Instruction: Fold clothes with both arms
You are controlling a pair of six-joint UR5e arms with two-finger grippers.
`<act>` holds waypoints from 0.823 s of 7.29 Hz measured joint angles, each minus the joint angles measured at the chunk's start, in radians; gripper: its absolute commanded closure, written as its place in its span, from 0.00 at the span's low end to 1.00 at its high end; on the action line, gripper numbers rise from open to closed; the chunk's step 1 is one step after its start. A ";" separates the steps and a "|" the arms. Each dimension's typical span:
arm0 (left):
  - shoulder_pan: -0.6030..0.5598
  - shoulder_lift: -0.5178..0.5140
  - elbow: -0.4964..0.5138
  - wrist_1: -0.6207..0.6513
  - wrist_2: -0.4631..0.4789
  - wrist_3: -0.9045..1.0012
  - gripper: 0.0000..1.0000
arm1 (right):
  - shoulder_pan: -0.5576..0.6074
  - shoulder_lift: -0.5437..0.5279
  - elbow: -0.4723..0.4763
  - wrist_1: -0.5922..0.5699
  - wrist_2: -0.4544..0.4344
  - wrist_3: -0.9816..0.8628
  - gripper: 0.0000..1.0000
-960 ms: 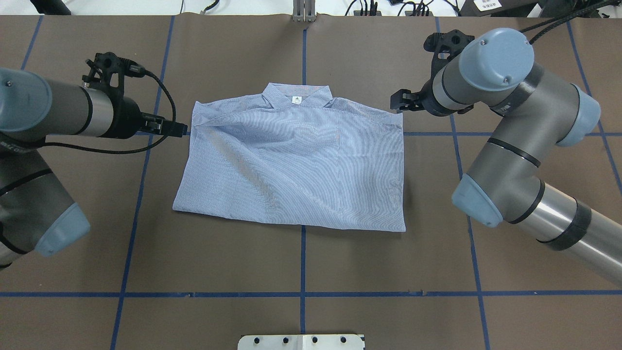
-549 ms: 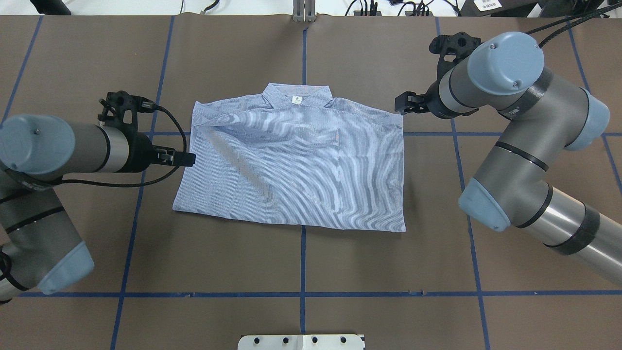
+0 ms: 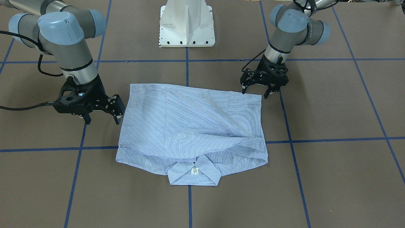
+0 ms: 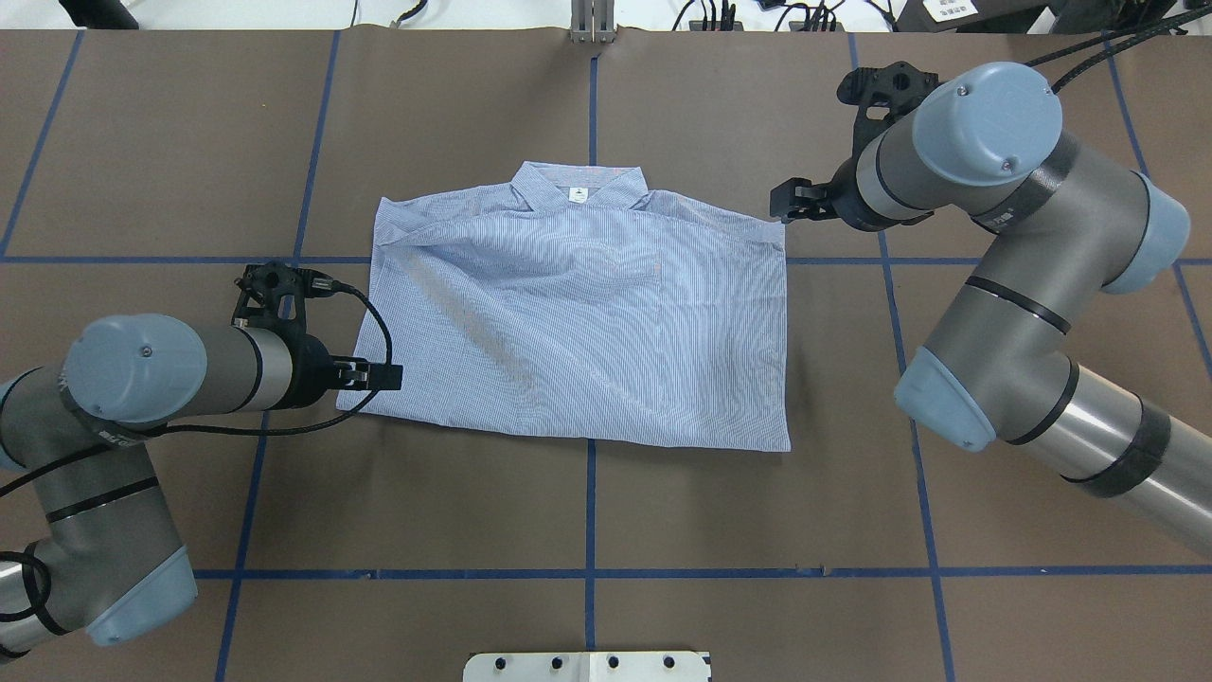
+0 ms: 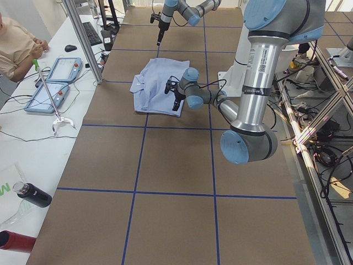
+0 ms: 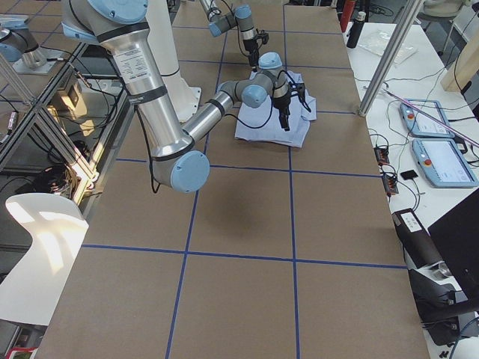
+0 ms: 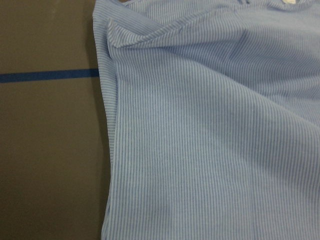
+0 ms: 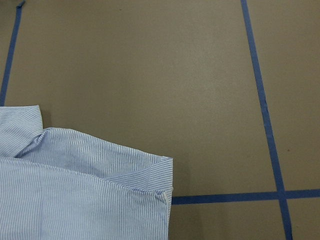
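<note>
The striped light blue shirt (image 4: pixel 578 322) (image 3: pixel 190 123) lies folded into a rectangle on the brown table, collar and white label on the side away from the robot. My left gripper (image 4: pixel 382 376) is open and empty at the shirt's near-left hem corner (image 3: pixel 254 91). My right gripper (image 4: pixel 778 201) is open and empty just off the shirt's far-right shoulder corner (image 3: pixel 102 118). The left wrist view shows the shirt's left edge (image 7: pixel 210 140). The right wrist view shows the shoulder corner (image 8: pixel 75 190). No fingers show in either wrist view.
The white pedestal base (image 3: pixel 186 22) stands at the robot's side of the table. Blue tape lines (image 4: pixel 589 530) cross the brown cover. An operator (image 5: pixel 16 44) and tablets (image 5: pixel 55 72) are at a side bench, with a dark bottle (image 5: pixel 33 196).
My left arm has swung toward the robot along the shirt's left edge, from the shoulder corner to the hem corner. My right arm shifted slightly, then stayed. The shirt has not moved.
</note>
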State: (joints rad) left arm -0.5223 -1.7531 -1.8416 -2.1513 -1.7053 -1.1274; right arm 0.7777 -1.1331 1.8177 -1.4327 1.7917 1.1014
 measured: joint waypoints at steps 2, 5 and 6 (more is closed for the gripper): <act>0.006 0.009 0.015 0.000 0.002 -0.001 0.03 | 0.000 0.000 0.000 0.000 0.000 0.000 0.00; 0.014 0.007 0.038 -0.001 0.003 -0.002 0.05 | 0.000 -0.001 -0.001 0.000 -0.001 0.002 0.00; 0.017 0.005 0.043 -0.001 0.003 -0.002 0.07 | 0.000 -0.001 -0.001 0.000 -0.001 0.002 0.00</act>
State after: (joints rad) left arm -0.5053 -1.7478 -1.7986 -2.1522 -1.7028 -1.1290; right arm 0.7777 -1.1341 1.8165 -1.4327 1.7903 1.1029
